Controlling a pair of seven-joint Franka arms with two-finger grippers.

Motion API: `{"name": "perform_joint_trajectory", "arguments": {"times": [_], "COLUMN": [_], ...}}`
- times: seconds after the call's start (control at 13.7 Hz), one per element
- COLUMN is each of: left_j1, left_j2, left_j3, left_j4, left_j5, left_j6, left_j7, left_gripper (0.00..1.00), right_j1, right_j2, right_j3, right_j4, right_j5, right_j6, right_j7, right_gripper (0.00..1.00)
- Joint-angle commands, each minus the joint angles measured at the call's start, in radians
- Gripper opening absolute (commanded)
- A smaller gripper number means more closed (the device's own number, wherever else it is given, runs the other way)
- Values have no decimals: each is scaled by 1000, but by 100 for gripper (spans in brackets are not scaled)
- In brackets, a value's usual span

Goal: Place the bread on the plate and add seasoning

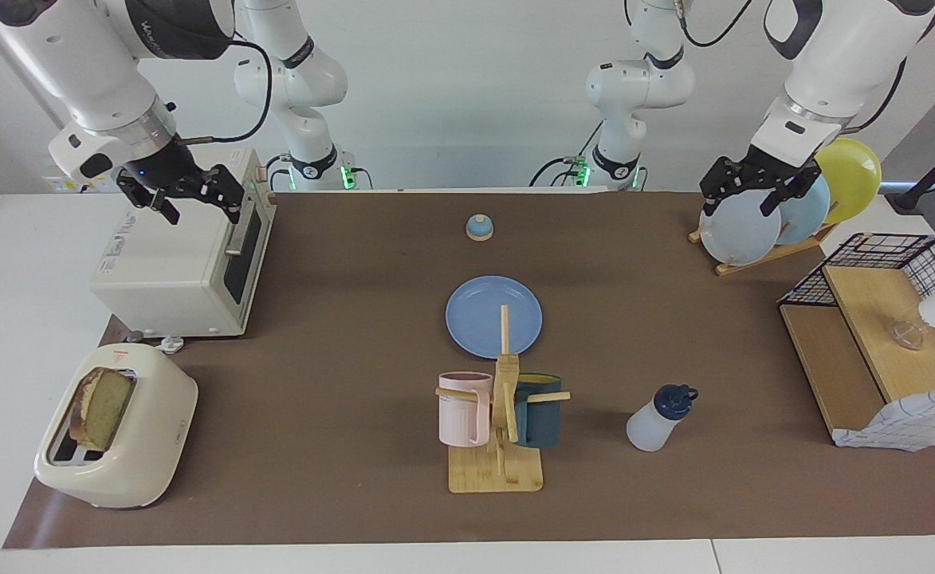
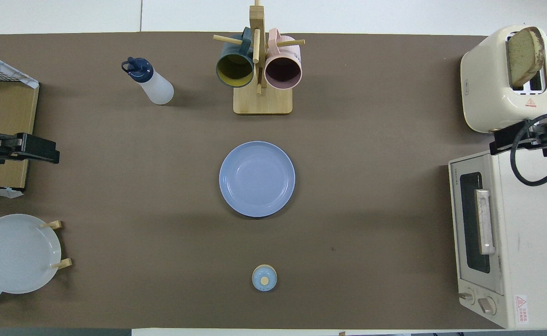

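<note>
1. Facing view: the plate (image 1: 493,316) is round, flat, medium blue and bare, lying flat on the brown mat (image 1: 355,335) at the table's middle. I place everything else from it.
2. The bread (image 1: 101,409) is one squarish slice with pale yellow-green crumb and brown crust. It stands on edge in a slot of the cream toaster (image 1: 116,426), well apart from the plate toward the right arm's end and farther from the robots.
3. The seasoning (image 1: 658,419) is one translucent white bottle with a navy looped cap. It stands farther from the robots than the plate, toward the left arm's end; its long axis looks upright.
4. The mug rack (image 1: 499,446) stands just beside the plate, farther from the robots, holding two mugs, one pink (image 1: 462,408) and one dark teal (image 1: 539,410).
5. One small bell (image 1: 479,228) sits nearer the robots than the plate.
6. The right gripper (image 1: 196,201) hangs over the toaster oven (image 1: 184,259), fingers spread, holding nothing.
7. The left gripper (image 1: 742,191) hangs near the wire basket, fingers spread and empty. The plate rack carries three plates: two pale blue, one yellow.
8. Overhead view: the plate (image 2: 257,179) is central; the bread (image 2: 524,56) rises from the toaster (image 2: 488,88), its flat faces turned toward the table's two ends.
9. The seasoning (image 2: 149,82) stands near the mug rack (image 2: 262,100), cap seen tilted away from the plate.
10. The left gripper (image 2: 45,151) and right gripper (image 2: 511,140) show at the frame's edges, well apart from the plate.
</note>
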Motion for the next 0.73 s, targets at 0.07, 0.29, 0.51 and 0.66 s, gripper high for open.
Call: {"name": "perform_joint_trajectory", "arguments": {"times": [0.07, 0.29, 0.51, 0.66], "left_j1": [-10, 6, -11, -52], "left_j2": [-13, -26, -38, -67], "left_j3": [6, 9, 6, 6], "left_j4": [4, -1, -58, -137], "left_j5": [-1, -2, -6, -9], "left_j6": [-17, 12, 135, 245], "left_j7": [9, 6, 9, 8], "left_gripper": [100, 100, 100, 100], "right_j1": [0, 0, -17, -49], "right_j2": [-4, -5, -8, -7], "right_j3": [0, 0, -3, -3], "right_j4": [-3, -3, -7, -6], "right_j5": [13, 13, 16, 25], "right_j6": [13, 13, 17, 37], "right_j7": [-21, -16, -10, -33], "right_gripper": [100, 100, 100, 100]}}
